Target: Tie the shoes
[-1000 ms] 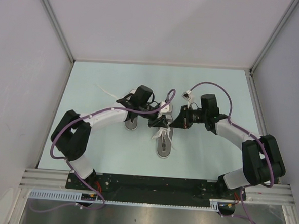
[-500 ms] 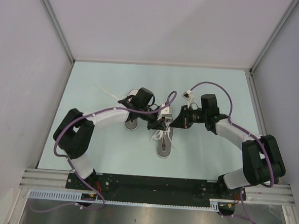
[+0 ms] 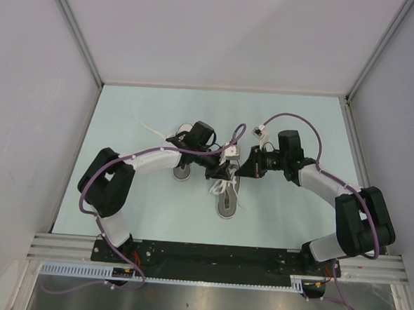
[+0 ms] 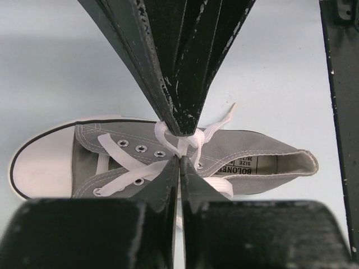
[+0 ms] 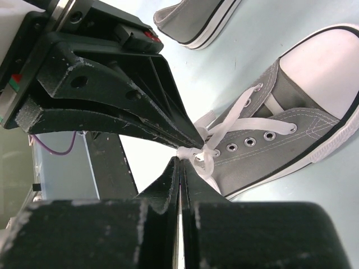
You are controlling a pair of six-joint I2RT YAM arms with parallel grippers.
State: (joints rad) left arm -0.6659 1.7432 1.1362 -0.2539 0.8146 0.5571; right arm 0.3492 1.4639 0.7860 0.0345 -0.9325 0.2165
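Shoe laces (image 4: 134,169) over the nearer grey shoe (image 4: 247,148) are pinched by both the left gripper (image 4: 180,162) and right gripper (image 5: 181,162).

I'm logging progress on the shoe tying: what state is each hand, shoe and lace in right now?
Left hand: shut on the lace.
Right hand: shut on the lace, tip to tip with the left hand.
Lace: crossed over the eyelets, no bow visible.
Shoe being tied: upright on its sole, untied.
Other shoe: resting apart, no hand on it.
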